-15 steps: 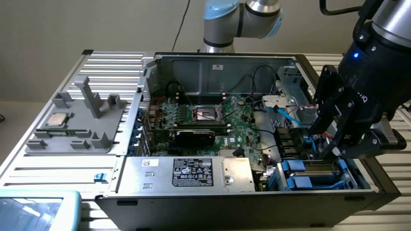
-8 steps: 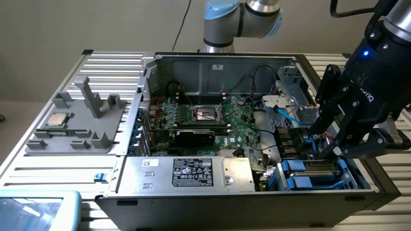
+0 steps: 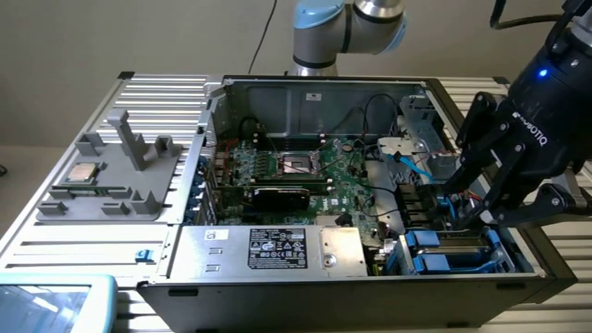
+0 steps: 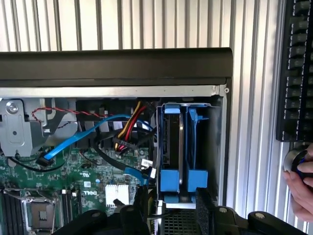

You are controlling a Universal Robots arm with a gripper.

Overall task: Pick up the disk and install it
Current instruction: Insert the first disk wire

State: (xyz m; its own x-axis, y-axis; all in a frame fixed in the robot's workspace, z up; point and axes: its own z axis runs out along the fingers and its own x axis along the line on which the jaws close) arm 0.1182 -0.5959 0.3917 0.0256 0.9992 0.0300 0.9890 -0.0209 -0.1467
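Open computer case on a slatted table, gripper above its drive bay.
The gripper's jaws stood apart, holding nothing. In the wrist view the disk stood on edge between blue rails in the bay, its label hidden. In the exterior view the gripper partly hid that bay. A hand was cut off at the frame edge.

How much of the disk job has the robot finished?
Looks mostly done: the disk, between its blue rails, already stands in the drive bay at a corner of the computer case. In hand: nothing. The gripper hovers right over that bay with its fingers open and empty. Left: I cannot tell whether the disk is pushed fully home.
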